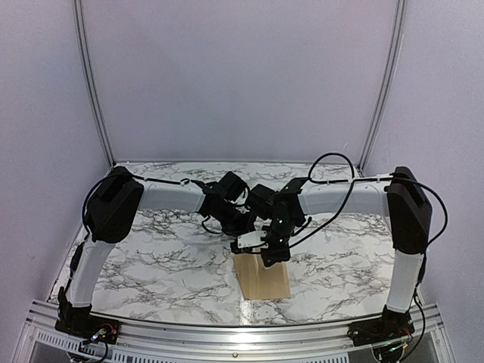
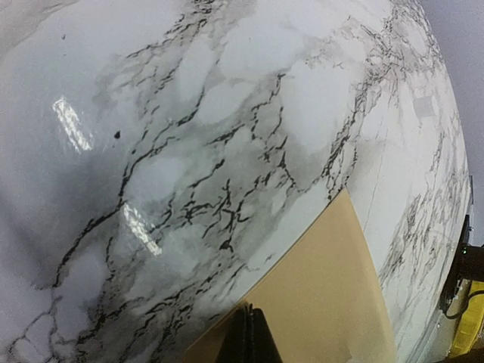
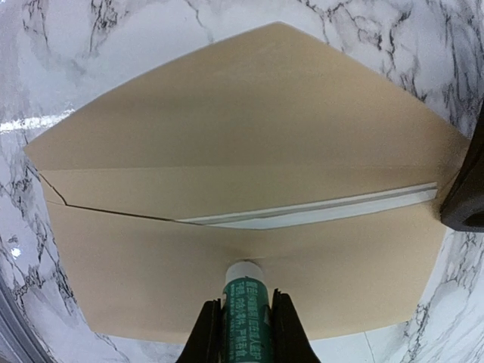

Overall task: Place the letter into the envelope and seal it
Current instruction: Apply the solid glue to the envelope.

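Note:
The tan envelope (image 3: 227, 136) lies flat on the marble table with its triangular flap open. It also shows in the top view (image 1: 265, 280) and the left wrist view (image 2: 325, 287). A thin white edge of the letter (image 3: 333, 212) shows in the envelope's mouth; the rest is hidden inside. My right gripper (image 3: 244, 302) is shut on a green glue stick (image 3: 244, 314), whose white tip touches the envelope's body below the mouth. My left gripper (image 2: 251, 314) is shut, its tips on the envelope's side edge. It also shows in the right wrist view (image 3: 465, 193).
Both arms meet over the middle of the marble table (image 1: 151, 257), above the envelope. A metal rail (image 1: 227, 333) runs along the near edge. Pale walls enclose the back and sides. A yellow object (image 2: 470, 318) sits off the table's edge.

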You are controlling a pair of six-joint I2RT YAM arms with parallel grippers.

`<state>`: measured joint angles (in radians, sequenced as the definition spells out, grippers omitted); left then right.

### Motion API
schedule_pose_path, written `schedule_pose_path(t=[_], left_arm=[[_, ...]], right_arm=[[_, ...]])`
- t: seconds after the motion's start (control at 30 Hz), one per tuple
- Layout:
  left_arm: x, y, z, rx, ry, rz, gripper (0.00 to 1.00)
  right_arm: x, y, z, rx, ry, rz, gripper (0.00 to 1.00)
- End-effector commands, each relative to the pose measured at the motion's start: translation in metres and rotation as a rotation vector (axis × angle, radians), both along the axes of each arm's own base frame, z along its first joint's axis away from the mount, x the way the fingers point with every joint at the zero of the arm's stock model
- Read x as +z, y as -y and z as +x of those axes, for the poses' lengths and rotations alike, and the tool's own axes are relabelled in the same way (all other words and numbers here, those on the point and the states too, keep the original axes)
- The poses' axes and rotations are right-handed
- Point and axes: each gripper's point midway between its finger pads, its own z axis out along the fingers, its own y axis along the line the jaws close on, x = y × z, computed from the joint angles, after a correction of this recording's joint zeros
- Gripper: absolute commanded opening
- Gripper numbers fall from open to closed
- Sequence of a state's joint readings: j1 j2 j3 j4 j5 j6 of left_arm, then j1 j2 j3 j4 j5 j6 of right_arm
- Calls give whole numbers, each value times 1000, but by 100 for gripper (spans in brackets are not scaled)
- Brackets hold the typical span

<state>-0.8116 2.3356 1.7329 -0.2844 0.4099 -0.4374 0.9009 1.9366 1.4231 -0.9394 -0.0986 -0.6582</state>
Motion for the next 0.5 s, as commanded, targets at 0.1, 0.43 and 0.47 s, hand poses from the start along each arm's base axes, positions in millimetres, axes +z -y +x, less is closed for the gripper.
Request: schedule_pose_path(t=[0.1, 0.43, 0.47], left_arm=[[-42, -26, -10, 11, -76, 134, 0], [-42, -27, -10, 4, -71, 135, 0], [-42, -26, -10, 4, -71, 134, 0]], right_arm=[[9, -2, 42, -66, 140, -7, 0], [9, -9, 57, -78, 125, 40, 0], [8, -9, 57, -78, 124, 41, 0]])
